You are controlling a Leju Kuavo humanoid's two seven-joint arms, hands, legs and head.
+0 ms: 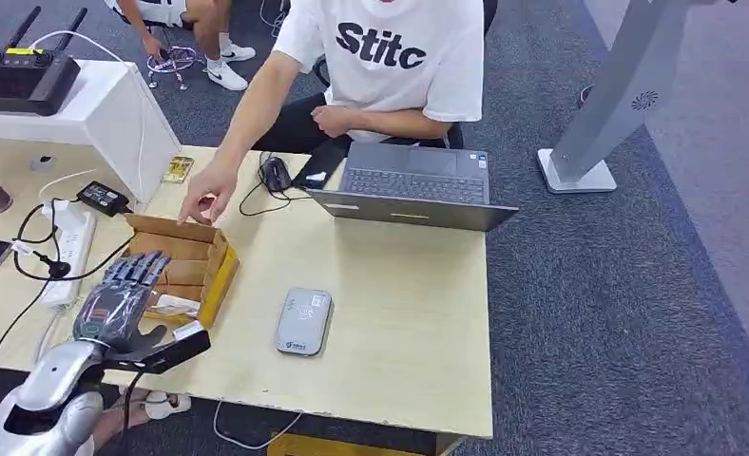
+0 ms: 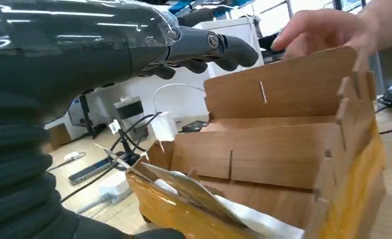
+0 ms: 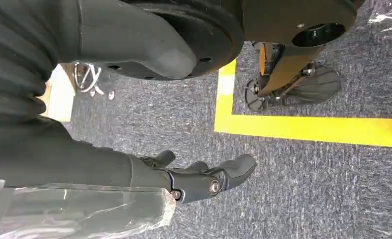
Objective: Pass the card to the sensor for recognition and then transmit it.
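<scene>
At lower left of the head view, the left hand (image 1: pixel 124 299) hovered over the cardboard box (image 1: pixel 192 261), fingers spread, holding nothing. Card (image 2: pixel 194 191) lay tilted in the box's near compartment. Sensor (image 1: pixel 303 321) sat on the table (image 1: pixel 390 294), right of the box. Right hand (image 3: pixel 204 177) hung loosely spread over the floor. Step judged: reaching for the card; next, lower and pinch it.

High head view and close left-wrist view, both on cardboard box (image 1: pixel 188 261).
</scene>
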